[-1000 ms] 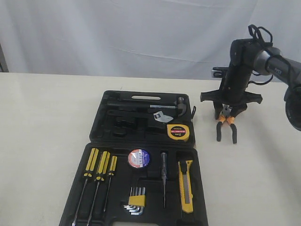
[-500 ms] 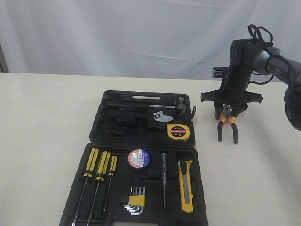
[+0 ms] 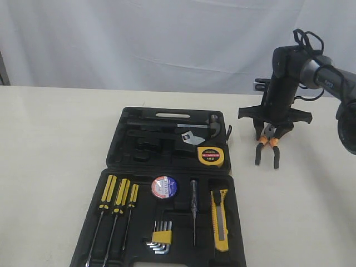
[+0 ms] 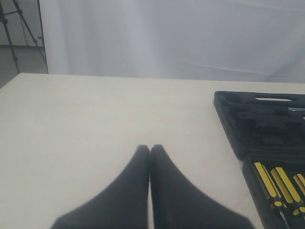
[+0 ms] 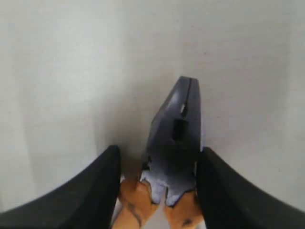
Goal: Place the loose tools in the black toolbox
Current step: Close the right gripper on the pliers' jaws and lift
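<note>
Straddling the orange-handled pliers (image 3: 260, 152) just below their pivot, the right gripper (image 3: 270, 133) has its jaws narrowed onto the handles, seemingly so they hang steady for carrying. They sit outside the black toolbox (image 3: 136, 114), at its 2 o'clock. The left gripper (image 4: 149, 153) rests pressed together, empty

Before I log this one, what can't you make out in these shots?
Exterior view: front of the black toolbox, cut off by the bottom edge.
Right wrist view: handles of the orange-handled pliers, cut off by the frame's edge inside the right tool.
Exterior view: tape measure print, too small.
</note>
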{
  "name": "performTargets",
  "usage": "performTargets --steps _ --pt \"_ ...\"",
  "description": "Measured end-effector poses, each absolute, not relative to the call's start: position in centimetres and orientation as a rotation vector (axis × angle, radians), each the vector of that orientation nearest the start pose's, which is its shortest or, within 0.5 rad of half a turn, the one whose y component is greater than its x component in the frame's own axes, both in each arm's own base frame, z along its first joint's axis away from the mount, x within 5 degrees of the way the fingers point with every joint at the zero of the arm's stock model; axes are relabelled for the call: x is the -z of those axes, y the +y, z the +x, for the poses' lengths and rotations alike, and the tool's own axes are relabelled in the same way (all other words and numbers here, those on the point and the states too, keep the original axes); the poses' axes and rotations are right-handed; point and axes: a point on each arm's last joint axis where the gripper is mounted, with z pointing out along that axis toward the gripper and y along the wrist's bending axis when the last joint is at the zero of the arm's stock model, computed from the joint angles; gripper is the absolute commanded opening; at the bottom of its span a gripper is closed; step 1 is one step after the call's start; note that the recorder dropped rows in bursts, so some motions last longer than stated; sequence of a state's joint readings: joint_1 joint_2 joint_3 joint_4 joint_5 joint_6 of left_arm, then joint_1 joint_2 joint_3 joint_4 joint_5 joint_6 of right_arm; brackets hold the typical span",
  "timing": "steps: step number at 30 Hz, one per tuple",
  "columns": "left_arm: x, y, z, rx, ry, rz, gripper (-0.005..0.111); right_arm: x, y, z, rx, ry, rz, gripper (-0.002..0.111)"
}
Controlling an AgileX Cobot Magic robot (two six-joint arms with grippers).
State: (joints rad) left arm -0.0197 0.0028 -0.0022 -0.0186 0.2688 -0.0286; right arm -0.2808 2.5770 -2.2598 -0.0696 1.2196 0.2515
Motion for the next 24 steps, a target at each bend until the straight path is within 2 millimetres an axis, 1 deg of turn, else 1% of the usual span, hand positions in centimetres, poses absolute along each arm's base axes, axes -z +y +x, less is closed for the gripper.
performTargets --steps 4,6,20,21,22,23,24 --pt "-18.94 -0.15 5.51 0.053 1.753 -0.020 0.000 -11.56 -14.99 49.73 0.105 2.914 0.790 0.050" --pt "-18.94 -0.15 5.51 0.053 1.753 -0.020 0.000 -11.56 -14.99 49.73 0.105 2.912 0.797 0.054" --pt "-18.94 -0.15 5.51 0.053 1.753 -0.020 0.000 -11.58 -15.02 49.85 0.103 2.891 0.819 0.052" --pt "-18.94 -0.15 5.51 0.053 1.753 -0.020 0.000 -11.59 -15.04 49.93 0.102 2.880 0.822 0.049" --pt "-18.94 -0.15 5.51 0.053 1.753 -0.020 0.000 -11.59 -15.04 49.95 0.101 2.877 0.828 0.037" --pt "-18.94 -0.15 5.51 0.053 1.753 -0.020 0.000 -11.59 -15.04 49.95 0.099 2.870 0.849 0.028" --pt "-18.94 -0.15 5.51 0.053 1.753 -0.020 0.000 -11.59 -15.04 49.93 0.099 2.868 0.861 0.012"
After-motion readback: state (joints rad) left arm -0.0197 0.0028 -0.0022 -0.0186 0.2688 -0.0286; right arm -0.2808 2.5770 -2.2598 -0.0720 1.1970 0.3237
